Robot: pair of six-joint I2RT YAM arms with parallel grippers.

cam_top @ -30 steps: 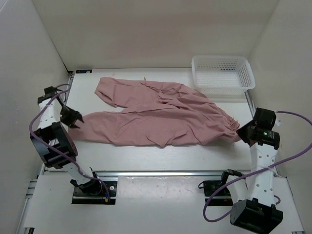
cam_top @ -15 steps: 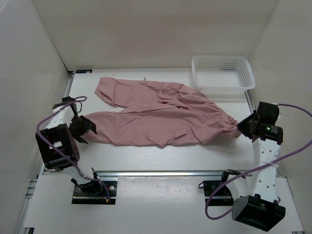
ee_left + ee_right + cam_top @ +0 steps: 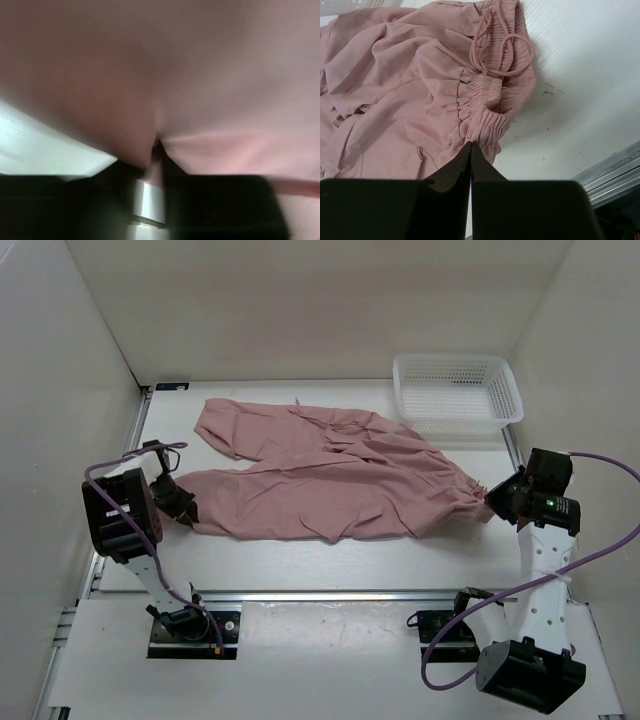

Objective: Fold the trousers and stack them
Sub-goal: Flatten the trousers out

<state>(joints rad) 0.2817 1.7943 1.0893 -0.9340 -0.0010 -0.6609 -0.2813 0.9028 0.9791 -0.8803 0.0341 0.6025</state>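
Note:
The dusty-pink trousers (image 3: 320, 470) lie spread across the white table, legs pointing left and gathered waist at the right. My right gripper (image 3: 490, 502) is at the waist end; in the right wrist view it (image 3: 471, 144) is shut, its tips above the elastic waistband (image 3: 485, 107), holding nothing. My left gripper (image 3: 183, 508) sits low at the hem of the near leg. In the left wrist view, blurred pink cloth (image 3: 200, 75) fills the picture and creases down towards the left gripper (image 3: 157, 147). The jaws' state is not clear there.
A white mesh basket (image 3: 457, 390) stands at the back right corner. White walls close in the left, back and right sides. A metal rail (image 3: 330, 595) runs along the near table edge, with both arm bases in front of it.
My left arm has swung right and down from beside the near leg's hem onto it. The right gripper shifted slightly back, still above the waistband.

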